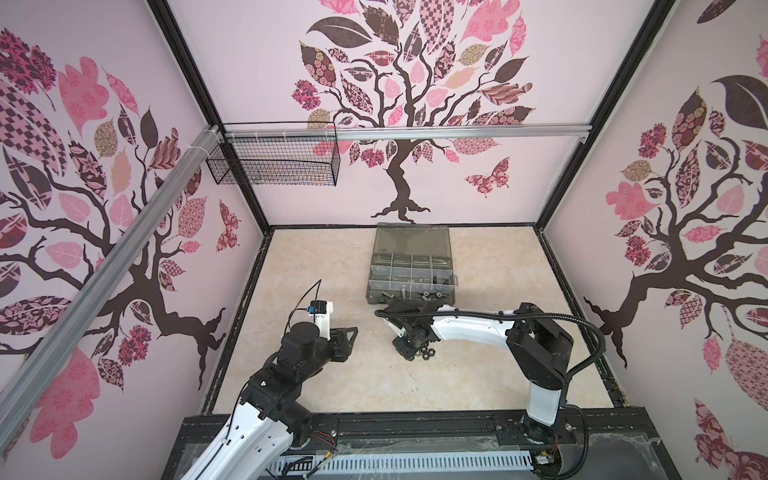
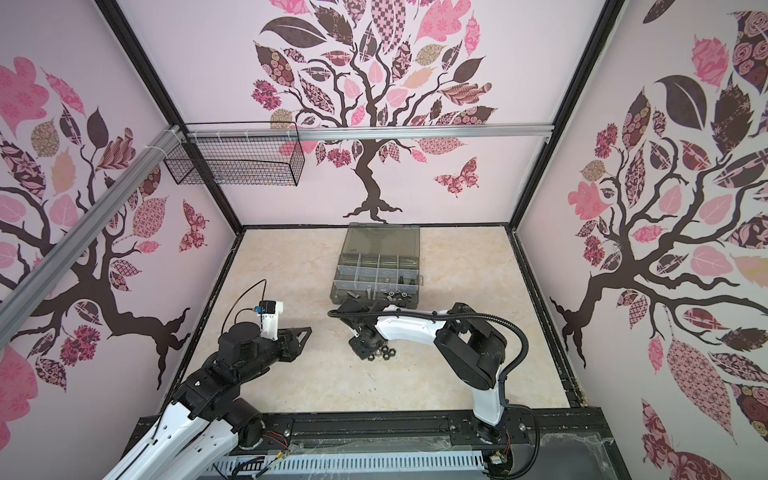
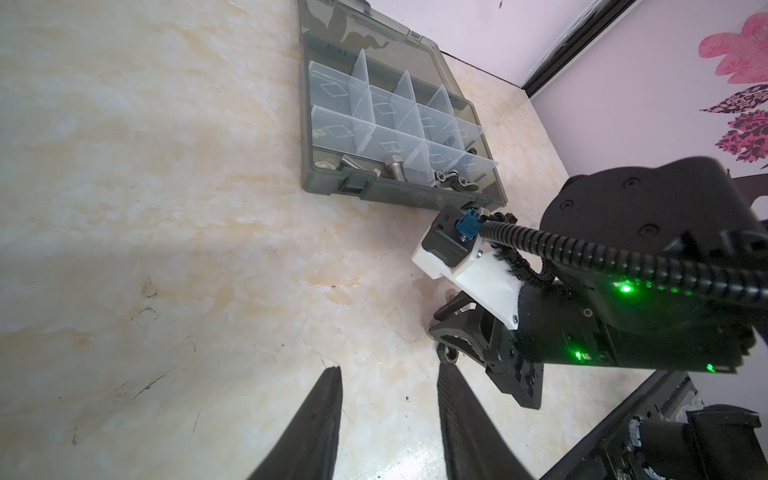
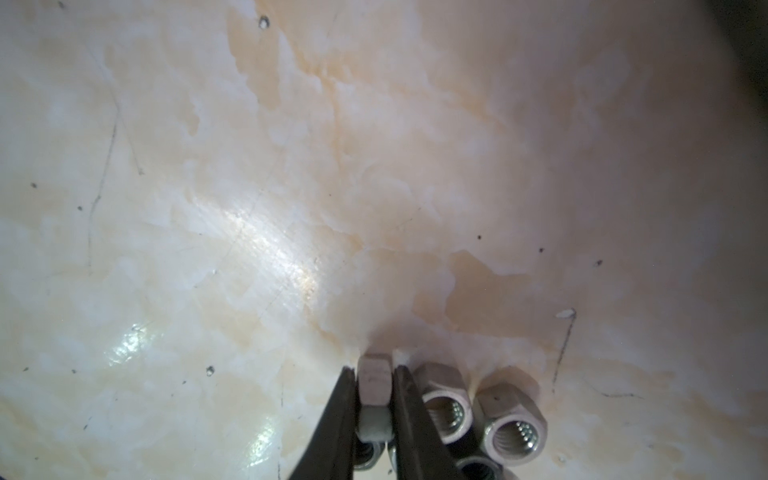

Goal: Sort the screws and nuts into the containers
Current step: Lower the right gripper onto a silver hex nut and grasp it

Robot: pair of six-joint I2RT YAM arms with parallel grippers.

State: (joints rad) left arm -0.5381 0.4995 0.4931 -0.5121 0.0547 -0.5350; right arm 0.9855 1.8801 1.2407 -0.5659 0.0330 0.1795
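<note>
Right gripper (image 4: 374,369): its two dark fingers (image 4: 343,401) are clamped on a silver hex nut (image 4: 374,384), one finger against each flat side, with the tips down at the marbled table (image 4: 249,208).
Hex nut: it stands on edge in the gap between the fingers, and one end pokes out just past the tips. A second rounded piece sits deeper in the same gap; I cannot tell what it is.
Loose nuts (image 4: 511,424): several silver hex nuts lie on the table just beside the outer face of one right finger. They are bunched and touching each other, with the threaded bores showing. In both top views they read as a small dark cluster at the gripper's tip.
Left gripper (image 3: 388,370): the fingers are apart with only bare table between them. It hangs high over the surface, well apart from the loose nuts.
Organizer case (image 3: 374,195): it lies open on the table, well ahead of the left fingertips and behind the right gripper's back. Its smoky lid (image 1: 411,239) is thrown back on the far side.
Compartments (image 3: 374,112): pale translucent dividers set them out in rows of four.
Screws (image 3: 353,163): two shiny ones lie on their sides in the row nearest the left fingertips.
Wing nuts (image 3: 453,187): these are silver, in that same near row, further along towards the right gripper.
</note>
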